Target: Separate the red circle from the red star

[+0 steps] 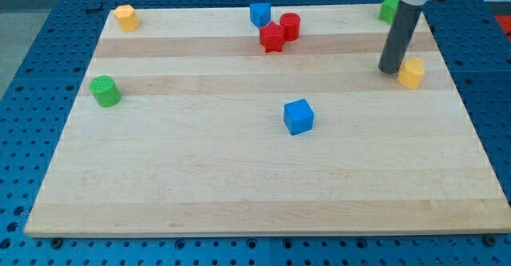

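Observation:
The red circle (290, 25) and the red star (272, 37) touch each other near the top middle of the wooden board (200, 186). The star lies to the lower left of the circle. My tip (390, 69) rests on the board at the view's right, far to the right of both red blocks. It stands just left of a yellow block (412, 72).
A blue block (259, 13) sits just left of the red circle at the top edge. A blue cube (299, 116) lies mid-board. A green cylinder (104, 91) is at the left, a yellow block (125, 17) at the top left, a green block (388, 9) behind the rod.

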Motion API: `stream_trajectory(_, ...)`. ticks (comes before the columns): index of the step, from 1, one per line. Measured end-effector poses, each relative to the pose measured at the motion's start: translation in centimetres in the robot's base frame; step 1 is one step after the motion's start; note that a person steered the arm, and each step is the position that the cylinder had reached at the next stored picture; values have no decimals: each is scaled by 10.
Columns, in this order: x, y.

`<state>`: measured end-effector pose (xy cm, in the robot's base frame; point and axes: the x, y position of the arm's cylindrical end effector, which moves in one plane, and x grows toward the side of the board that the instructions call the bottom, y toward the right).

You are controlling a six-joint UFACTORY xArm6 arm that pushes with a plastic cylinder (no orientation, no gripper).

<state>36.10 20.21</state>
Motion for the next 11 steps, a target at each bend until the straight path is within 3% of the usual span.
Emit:
stream_trajectory(3,12,16)
stream_trajectory(6,2,-8)
stream_trajectory(11,-49,-45)
